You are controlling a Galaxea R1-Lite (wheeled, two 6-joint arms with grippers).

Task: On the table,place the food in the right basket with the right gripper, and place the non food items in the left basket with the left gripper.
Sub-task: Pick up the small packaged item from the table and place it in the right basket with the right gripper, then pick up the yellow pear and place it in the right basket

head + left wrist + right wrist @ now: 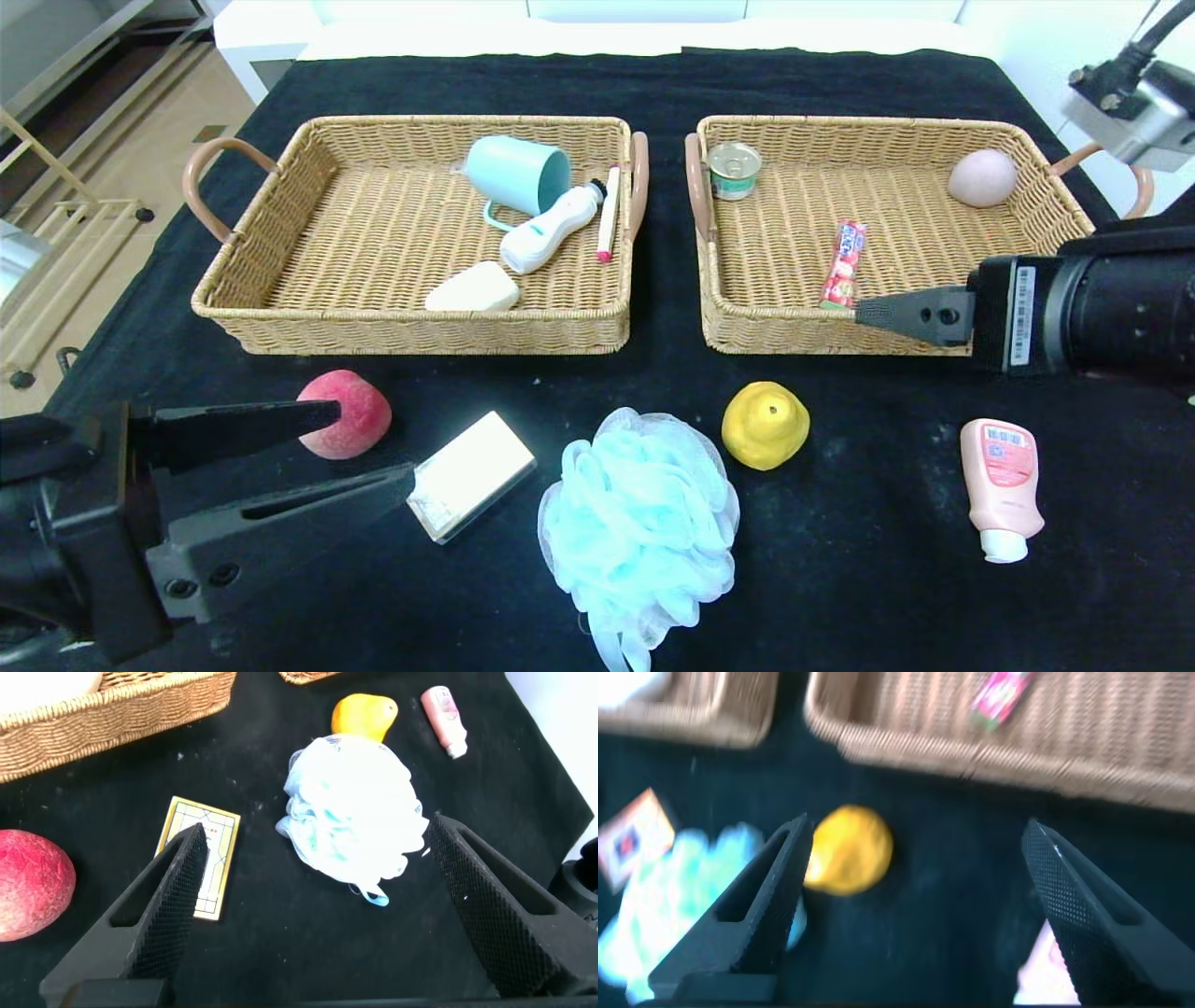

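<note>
- Currently, the candy stick is seen lying inside the right basket, long axis front to back.
- Right gripper is spread, empty, over the table's front.
- Pear is judged next: just inward of it, nearer this arm.
- Left gripper is parked spread by the peach.

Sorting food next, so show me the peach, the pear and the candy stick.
peach (pixel 347 417), head view, middle of its fuzzy red side.
pear (pixel 766 427), head view, centre of the yellow body.
candy stick (pixel 843 265), head view, middle of the red wrapper.
</note>
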